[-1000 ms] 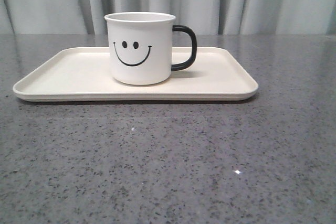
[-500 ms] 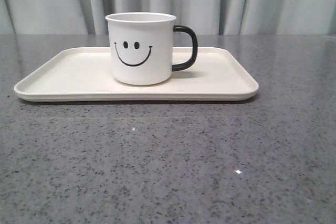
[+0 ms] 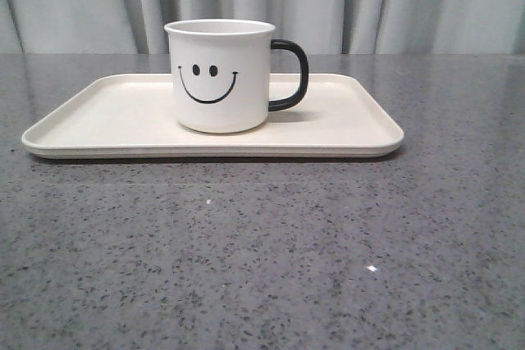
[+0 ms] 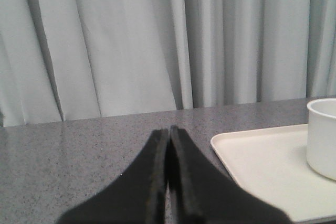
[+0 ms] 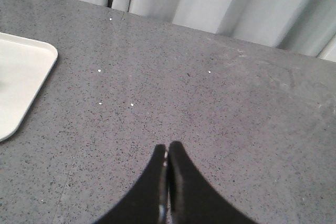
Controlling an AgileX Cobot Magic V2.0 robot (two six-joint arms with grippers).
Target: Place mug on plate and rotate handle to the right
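Observation:
The white mug with a black smiley face stands upright on the cream-white plate, near its middle. Its black handle points to the right in the front view. Neither gripper shows in the front view. In the left wrist view my left gripper is shut and empty, over the table beside a corner of the plate, with the mug's side at the frame edge. In the right wrist view my right gripper is shut and empty over bare table, apart from the plate's corner.
The grey speckled tabletop stretches in front of the plate. A pale grey curtain hangs behind the table's far edge.
The mug and plate appear a few pixels further right than one second ago, and the same as half a second ago. Nothing else changed.

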